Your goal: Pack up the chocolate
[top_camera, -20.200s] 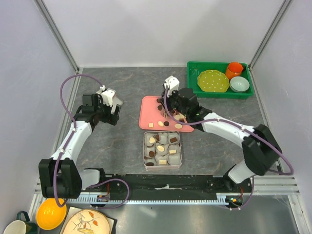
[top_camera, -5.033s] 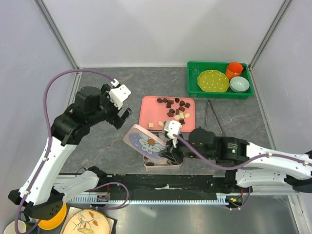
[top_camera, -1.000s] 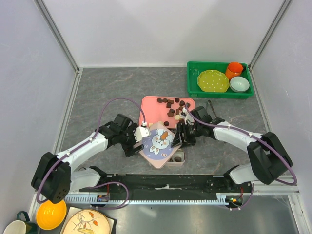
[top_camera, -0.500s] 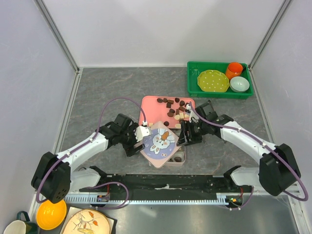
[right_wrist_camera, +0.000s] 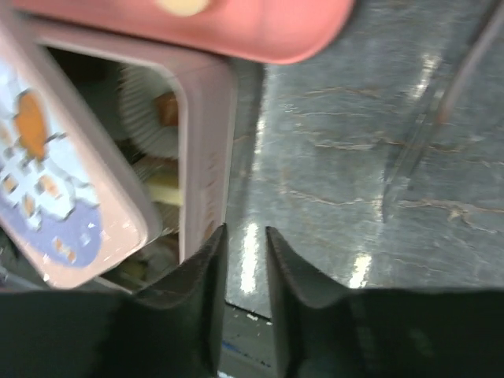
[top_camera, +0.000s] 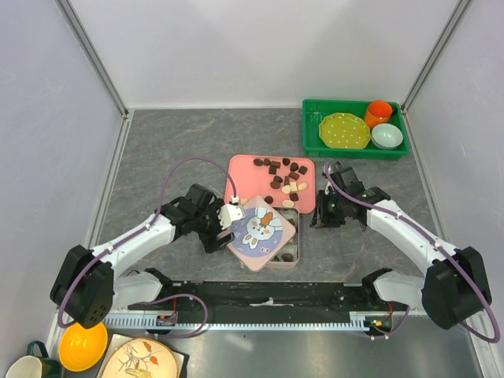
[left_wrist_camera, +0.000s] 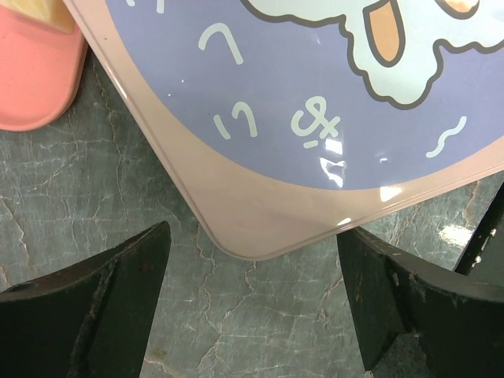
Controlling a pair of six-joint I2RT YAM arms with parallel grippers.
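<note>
Loose chocolate (top_camera: 285, 168), dark and cream pieces, lies on the pink tray (top_camera: 240, 183). More chocolate (right_wrist_camera: 165, 109) sits in paper cups inside the square tin (right_wrist_camera: 208, 157). The bunny lid (top_camera: 261, 229) rests askew on the tin (top_camera: 293, 253), leaving its right side uncovered. My left gripper (top_camera: 223, 234) stands open at the lid's left corner (left_wrist_camera: 260, 236); that corner pokes just between the fingers (left_wrist_camera: 118, 299) without touching them. My right gripper (top_camera: 321, 215) hovers over bare table right of the tin. Its jaws (right_wrist_camera: 246, 236) are narrowed to a slim gap with nothing inside.
Thin metal tongs (right_wrist_camera: 445, 87) lie on the table right of the tray, mostly under my right arm. A green bin (top_camera: 311, 126) at the back right holds a yellow plate (top_camera: 344, 130), an orange cup (top_camera: 379, 113) and a bowl (top_camera: 387, 136).
My right gripper has pulled back to the right, away from the lid and tin, and its jaws are about as narrow as before. The lid has been put askew on the tin. The left arm has moved toward the tin and down.
</note>
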